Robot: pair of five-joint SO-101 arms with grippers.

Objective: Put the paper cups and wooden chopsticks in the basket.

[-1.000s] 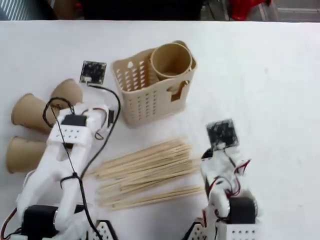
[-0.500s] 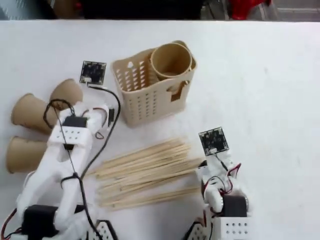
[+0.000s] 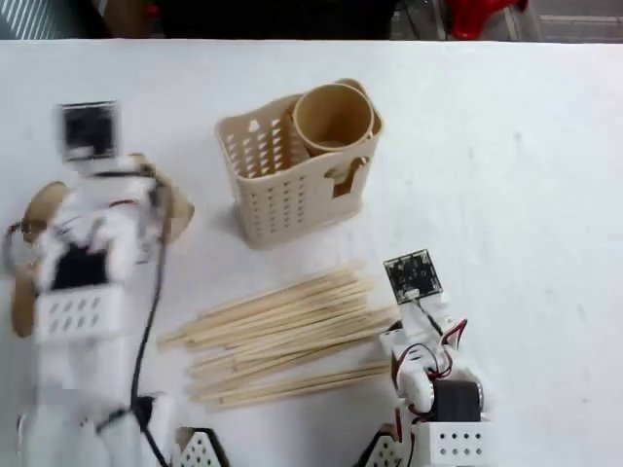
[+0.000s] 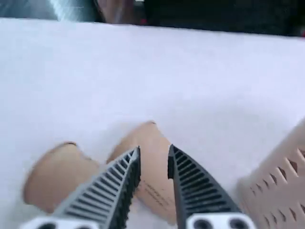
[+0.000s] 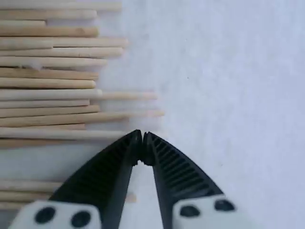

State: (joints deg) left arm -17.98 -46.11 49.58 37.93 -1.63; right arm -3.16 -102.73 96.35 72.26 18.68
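Left gripper point(image 4: 153, 150): we are finding it parted, empty, above a paper cup point(image 4: 148, 136), likely for pickup.
Right gripper point(image 5: 142, 135): closed, empty, at 3 o'clock of the chopsticks point(image 5: 47, 71).

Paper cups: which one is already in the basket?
The upright cup, mouth up, in the basket. The other cups lie on their sides on the table.

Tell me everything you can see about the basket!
The basket is a tall cream box that looks like plastic, with rows of little holes in its walls and a bigger cut-out in one side. It stands upright on the white table, just beyond the pile of chopsticks, without touching them. One brown paper cup sits inside it at one end, mouth up.
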